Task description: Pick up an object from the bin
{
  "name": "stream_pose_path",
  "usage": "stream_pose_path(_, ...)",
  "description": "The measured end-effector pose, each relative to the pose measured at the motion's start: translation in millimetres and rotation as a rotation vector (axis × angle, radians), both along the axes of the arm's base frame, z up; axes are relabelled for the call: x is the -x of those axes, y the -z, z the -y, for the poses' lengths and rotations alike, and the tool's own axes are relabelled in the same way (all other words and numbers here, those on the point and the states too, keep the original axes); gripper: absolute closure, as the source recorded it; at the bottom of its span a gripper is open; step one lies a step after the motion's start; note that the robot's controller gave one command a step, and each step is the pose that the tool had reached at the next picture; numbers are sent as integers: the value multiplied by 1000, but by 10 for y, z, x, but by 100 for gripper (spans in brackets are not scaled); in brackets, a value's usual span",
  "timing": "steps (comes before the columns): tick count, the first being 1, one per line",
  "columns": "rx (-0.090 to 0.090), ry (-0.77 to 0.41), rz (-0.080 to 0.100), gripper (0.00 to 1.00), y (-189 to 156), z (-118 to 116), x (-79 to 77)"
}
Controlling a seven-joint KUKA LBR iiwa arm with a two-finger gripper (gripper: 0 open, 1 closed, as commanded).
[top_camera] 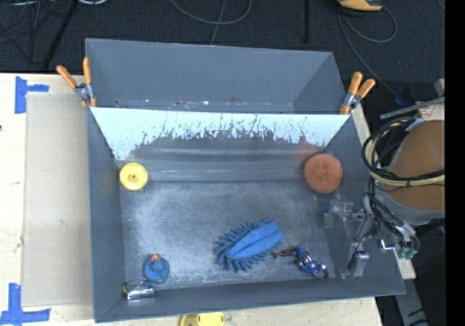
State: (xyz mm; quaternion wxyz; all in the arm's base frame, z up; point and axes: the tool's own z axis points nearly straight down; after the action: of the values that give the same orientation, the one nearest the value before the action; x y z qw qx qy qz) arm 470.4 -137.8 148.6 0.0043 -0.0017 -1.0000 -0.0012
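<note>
Nearest the camera, along the front wall of the grey metal bin [102, 245], a small silvery metal piece [139, 290] lay in the left corner. A small blue ball-like lump [155, 269] sat just beside it, slightly farther in. Toward the right along the same wall lay a small dark blue-and-red piece [309, 265], too small for its kind to be told. Left of it and a little farther in, a bright blue fuzzy brush-like thing [251, 242] lay flat on the floor at a slant, its bristles fanned toward the left. The gripper [353, 255] hung low at the bin's right side, close against the right wall. The dark blue-and-red piece was the thing nearest to it, just to its left and apart from it. The gripper's outline was faint against the grey wall, so whether it was spread or pressed together could not be told. Behind it, outside the right rim, were the arm's orange cover [429, 165] and loops of black cable. Farther back, an orange-brown ball [322, 173] rested on the floor at the right, near the foot of the sloping back wall and beyond the gripper. Well apart from it, at the far left, a yellow round disc [134, 176] lay near the left wall.
</note>
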Motion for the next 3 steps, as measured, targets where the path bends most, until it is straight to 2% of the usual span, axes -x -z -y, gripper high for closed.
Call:
stream_pose_path(1, 2, -5, 7, 0, -42, -6, -19)
stream_pose_path(2, 2, -42, 10, 0, 532, -721, -184)
stream_pose_path(3, 0, -95, 3, 0, 409, -929, -116)
